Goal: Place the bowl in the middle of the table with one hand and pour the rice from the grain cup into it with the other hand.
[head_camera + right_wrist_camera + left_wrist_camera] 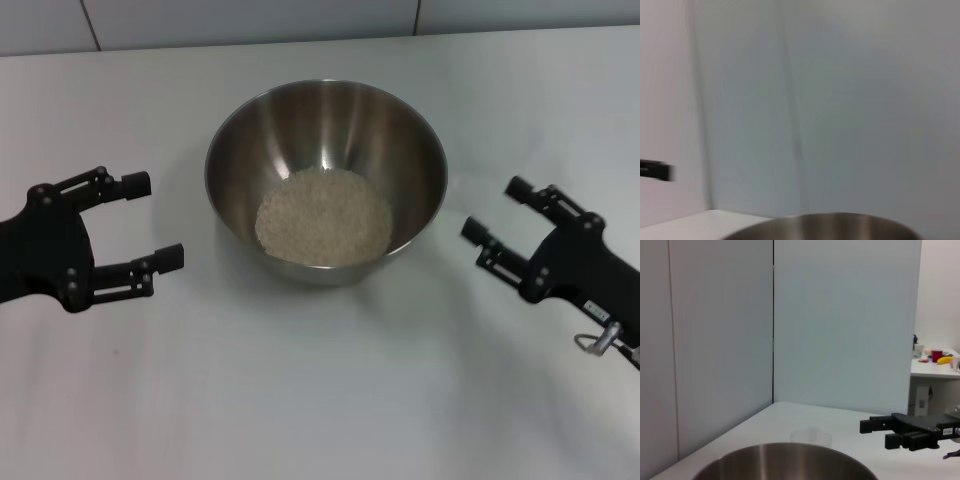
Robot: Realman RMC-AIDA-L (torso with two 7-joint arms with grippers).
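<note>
The left gripper (158, 220) hovers over the table (320, 400) with its fingers spread wide, holding nothing and touching nothing. The right gripper (498, 213) is also spread and empty. Between the two grippers stands the bowl (405, 150), near each but apart from both. The rice (324, 216) lies in the bottom of the bowl as a pale round heap.

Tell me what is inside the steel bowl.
The bowl holds a round, pale heap of rice over its bottom; bare steel wall shows above the heap. The rice hides the bowl's base and anything beneath the grains.
</note>
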